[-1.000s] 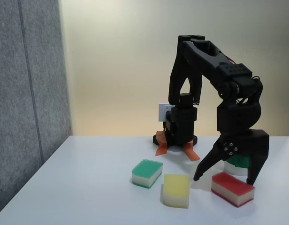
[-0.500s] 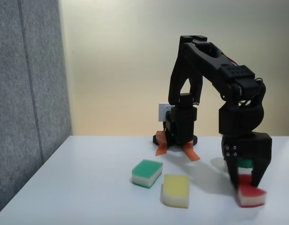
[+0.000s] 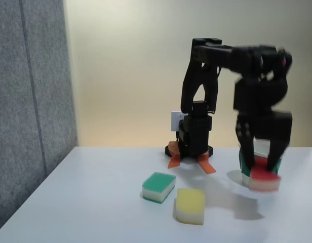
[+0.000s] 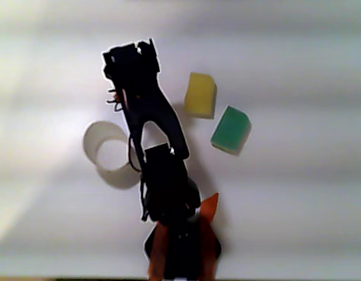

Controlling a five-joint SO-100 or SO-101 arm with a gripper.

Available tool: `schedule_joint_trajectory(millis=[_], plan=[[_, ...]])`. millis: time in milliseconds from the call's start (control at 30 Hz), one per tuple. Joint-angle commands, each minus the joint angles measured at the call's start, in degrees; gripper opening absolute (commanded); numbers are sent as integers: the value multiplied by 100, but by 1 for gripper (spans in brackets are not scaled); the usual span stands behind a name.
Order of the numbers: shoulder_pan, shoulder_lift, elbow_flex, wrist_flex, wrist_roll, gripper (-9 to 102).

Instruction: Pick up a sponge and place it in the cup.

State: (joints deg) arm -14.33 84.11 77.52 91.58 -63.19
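The scene is viewed in the fixed view from low at table height, facing the arm's base (image 3: 195,136) and the wall behind it, at moderate range. In the other view, the base (image 4: 180,246) is seen from directly above. Shared by both are the arm, the cup (image 3: 260,161) (image 4: 107,152) and the yellow sponge (image 3: 190,205) (image 4: 200,94).

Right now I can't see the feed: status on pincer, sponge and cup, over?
Pincer shut on red sponge, lifted off table. Cup just behind it in the fixed view, nothing inside from above. Green sponge and yellow sponge well aside.
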Motion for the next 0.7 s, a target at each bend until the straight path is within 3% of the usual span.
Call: schedule_joint_trajectory(millis=[0, 200, 667], plan=[[79, 325, -817, 703, 62, 0], [0, 1046, -668, 914, 545, 0], [-1406, 2760, 1397, 773, 2549, 0]])
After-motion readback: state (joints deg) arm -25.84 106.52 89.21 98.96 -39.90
